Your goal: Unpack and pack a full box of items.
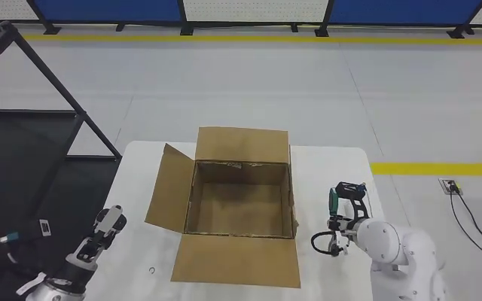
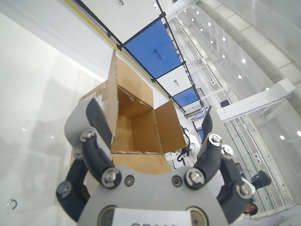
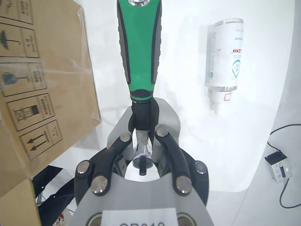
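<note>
A cardboard box is stood open mid-table, flaps spread. Beside it, a green-handled tool is clamped in the right gripper — a clear bottle is laid flat nearby.

Left gripper: silver-grey base plate, black linkage arms pinned by round silver screws, black-padded fingers with pale grey backs. Right gripper: identical plate, black linkages and silver pivot screws; a white label with dark print is fixed to the plate. Right arm: glossy white rounded casing, with a black cable looped beside the wrist.
</note>
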Motion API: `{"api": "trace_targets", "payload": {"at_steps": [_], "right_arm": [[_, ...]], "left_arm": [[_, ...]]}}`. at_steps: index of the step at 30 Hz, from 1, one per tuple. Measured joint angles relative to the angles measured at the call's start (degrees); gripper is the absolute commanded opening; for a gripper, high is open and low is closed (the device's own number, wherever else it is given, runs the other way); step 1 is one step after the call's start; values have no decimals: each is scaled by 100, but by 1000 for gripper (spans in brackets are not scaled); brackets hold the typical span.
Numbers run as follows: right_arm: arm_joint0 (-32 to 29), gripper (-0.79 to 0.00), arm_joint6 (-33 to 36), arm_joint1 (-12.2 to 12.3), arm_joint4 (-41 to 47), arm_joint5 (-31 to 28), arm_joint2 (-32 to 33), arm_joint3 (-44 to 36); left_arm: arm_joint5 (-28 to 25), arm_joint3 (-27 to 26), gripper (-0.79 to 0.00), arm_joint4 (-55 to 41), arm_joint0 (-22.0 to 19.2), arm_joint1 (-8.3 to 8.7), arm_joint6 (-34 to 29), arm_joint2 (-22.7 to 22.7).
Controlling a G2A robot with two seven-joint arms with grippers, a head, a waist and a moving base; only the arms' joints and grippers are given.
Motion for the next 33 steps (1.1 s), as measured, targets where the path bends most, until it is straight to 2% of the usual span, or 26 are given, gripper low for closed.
{"api": "trace_targets", "payload": {"at_steps": [8,28,33], "right_arm": [[267,-785,-368,89,137,-375,86,897],[903,-785,-397,234,-117,-223,-156,2051],[964,-659,-447,262,-62,-191,-178,2265]], "left_arm": [[38,-90,0,54,85,1,77,14],[71,-132,0,132,153,5,245,62],[64,-135,0,138,153,8,253,51]]}}
